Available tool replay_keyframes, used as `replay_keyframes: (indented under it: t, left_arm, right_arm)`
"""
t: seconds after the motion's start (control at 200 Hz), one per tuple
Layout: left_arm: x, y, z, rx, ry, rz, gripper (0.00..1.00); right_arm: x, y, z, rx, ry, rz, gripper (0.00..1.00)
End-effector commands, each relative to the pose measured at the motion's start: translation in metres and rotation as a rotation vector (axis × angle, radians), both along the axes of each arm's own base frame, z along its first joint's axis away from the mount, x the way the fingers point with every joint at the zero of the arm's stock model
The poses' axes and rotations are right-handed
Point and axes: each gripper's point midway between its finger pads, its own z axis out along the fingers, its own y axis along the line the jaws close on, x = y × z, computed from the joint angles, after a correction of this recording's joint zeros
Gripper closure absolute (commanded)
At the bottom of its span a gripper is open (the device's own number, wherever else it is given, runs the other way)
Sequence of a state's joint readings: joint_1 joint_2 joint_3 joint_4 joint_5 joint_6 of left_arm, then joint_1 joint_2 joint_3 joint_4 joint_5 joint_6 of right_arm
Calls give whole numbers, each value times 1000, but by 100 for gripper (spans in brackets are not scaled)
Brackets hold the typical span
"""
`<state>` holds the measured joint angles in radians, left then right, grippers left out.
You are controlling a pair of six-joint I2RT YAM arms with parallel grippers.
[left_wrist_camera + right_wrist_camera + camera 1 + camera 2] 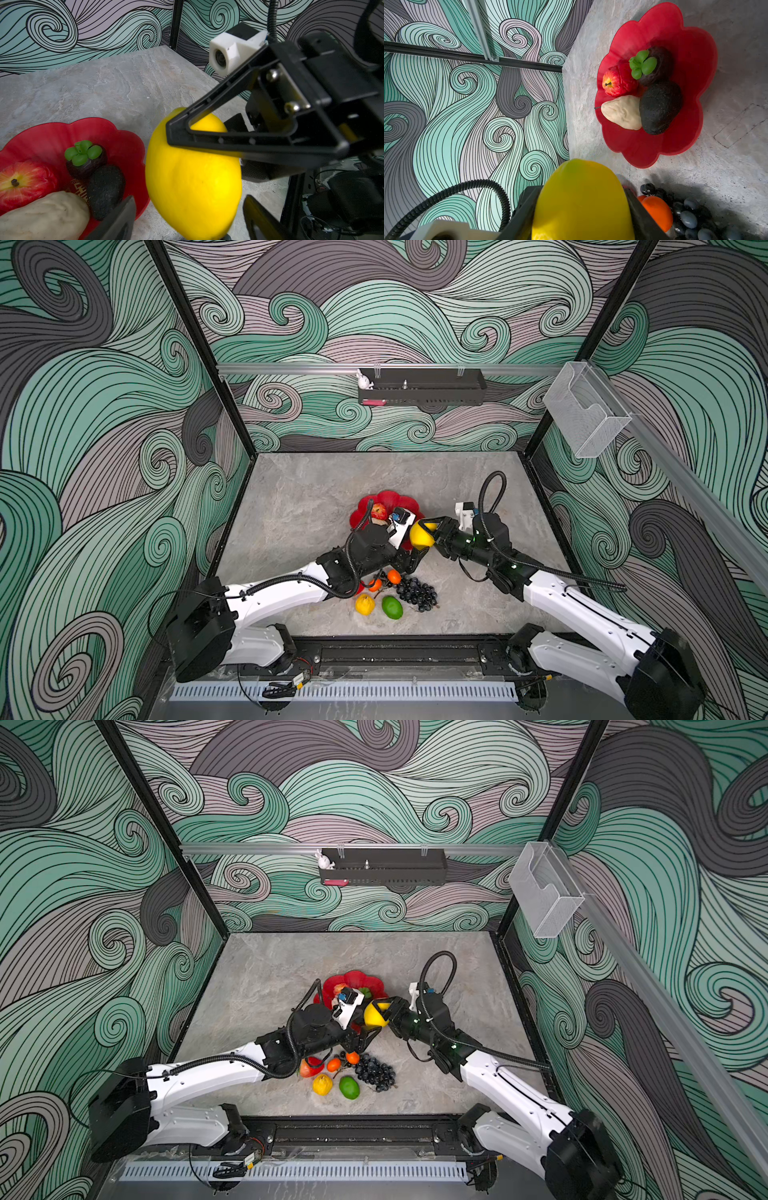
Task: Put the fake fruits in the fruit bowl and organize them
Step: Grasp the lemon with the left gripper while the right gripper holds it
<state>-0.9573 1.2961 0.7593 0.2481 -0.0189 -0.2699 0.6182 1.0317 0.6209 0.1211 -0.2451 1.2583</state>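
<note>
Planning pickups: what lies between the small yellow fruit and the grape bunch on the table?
The green lime, shown in both top views.

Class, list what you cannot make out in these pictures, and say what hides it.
- Fruit bowl, both top views: near half behind the left arm and the big yellow fruit.
- Red fruit on the table, a top view: mostly under the left arm.
- Left pincer, left wrist view: mostly cut off by the frame edge.
</note>
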Motion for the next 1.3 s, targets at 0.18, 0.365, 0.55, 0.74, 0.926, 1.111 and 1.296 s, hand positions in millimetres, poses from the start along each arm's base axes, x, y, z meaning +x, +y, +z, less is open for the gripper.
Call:
replay_keyframes:
  t: [0.18,0.365,0.55,0.74,0.926,1.111,1.296]
  left_arm:
    - [6,-8,26,-60,-56,4,21]
    - [5,-9,29,-63,-74,-8,23]
    - [6,-10,28,-61,-72,-7,28]
    - [7,-10,28,-58,-66,-4,40]
    - [8,-11,25,-54,-57,0,51]
    - [8,-11,26,-51,-58,-2,56]
    - [9,-9,24,-35,-50,9,57]
  right_arm:
    - [-4,3,16,42,-41,5,48]
    - [-8,9,14,47,-36,21,48]
    - [-11,16,17,51,-42,40,48]
    - [-14,19,11,42,-33,50,48]
    - [-14,19,10,23,-37,50,47]
    - [-14,17,9,10,-40,44,44]
    - [-14,12,10,-27,-56,38,34]
